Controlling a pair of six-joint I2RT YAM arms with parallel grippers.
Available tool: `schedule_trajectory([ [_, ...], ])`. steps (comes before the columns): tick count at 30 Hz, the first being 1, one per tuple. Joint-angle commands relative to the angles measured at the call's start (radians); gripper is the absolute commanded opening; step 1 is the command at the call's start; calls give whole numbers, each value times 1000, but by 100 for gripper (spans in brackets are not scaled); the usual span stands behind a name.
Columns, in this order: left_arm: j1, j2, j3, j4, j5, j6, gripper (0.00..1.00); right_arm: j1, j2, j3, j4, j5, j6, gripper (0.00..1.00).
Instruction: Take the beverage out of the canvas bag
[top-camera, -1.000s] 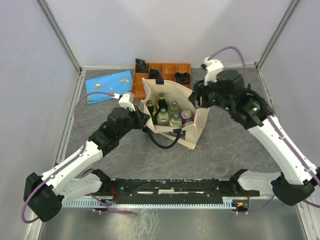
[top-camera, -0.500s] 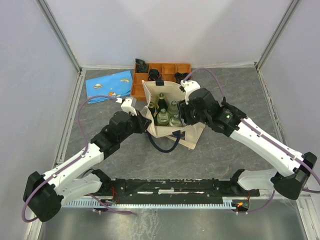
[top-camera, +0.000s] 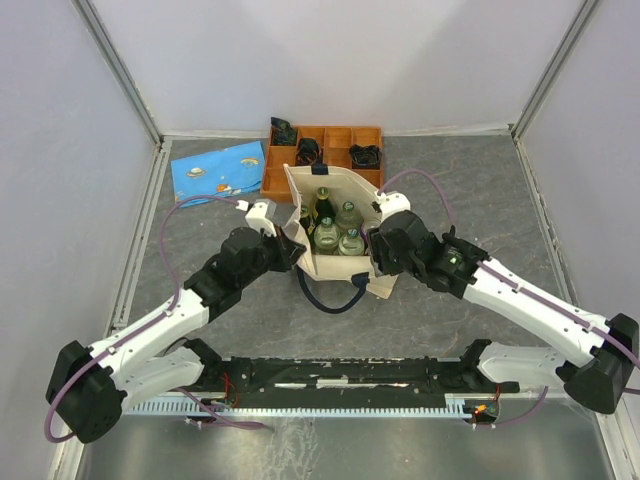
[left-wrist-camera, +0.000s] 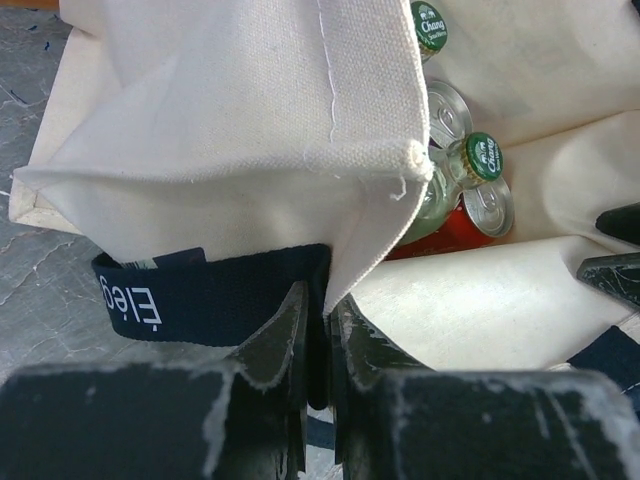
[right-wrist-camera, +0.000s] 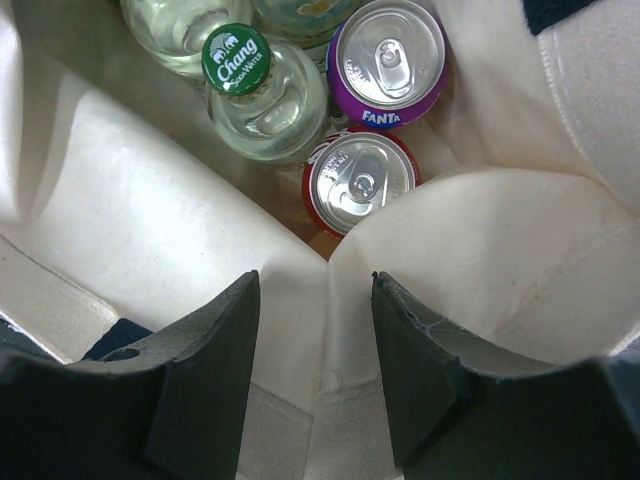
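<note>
The cream canvas bag (top-camera: 298, 186) stands open mid-table, its navy handle (top-camera: 327, 300) hanging at the front. It holds green-capped Chang glass bottles (right-wrist-camera: 240, 60), a purple Fanta can (right-wrist-camera: 390, 60) and a red can (right-wrist-camera: 358, 180). My left gripper (top-camera: 293, 250) is shut on the bag's left edge where the navy strap (left-wrist-camera: 200, 300) meets the canvas (left-wrist-camera: 230, 100). My right gripper (right-wrist-camera: 312, 290) is open and empty. It hangs over the bag's right inner corner (right-wrist-camera: 500, 250), just short of the red can. In the top view, the right gripper (top-camera: 375, 252) sits at the bag's right rim.
An orange compartment tray (top-camera: 335, 135) with small dark items stands behind the bag. A blue patterned pouch (top-camera: 218, 170) lies at the back left. Grey walls close in the table on the left, right and back.
My right arm has swung down and toward the front from above the bag's right side to its right rim. My left gripper has kept its hold on the left edge.
</note>
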Motion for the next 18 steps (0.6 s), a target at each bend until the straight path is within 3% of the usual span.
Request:
schedule_trajectory([
  [1,-6,10,-51,-100,-5,-9,3,-1,19,-66,-38,28,16,57],
  [18,-6,47,-109,-93,-70,8,3,-3,136,-146,-36,54,78,55],
])
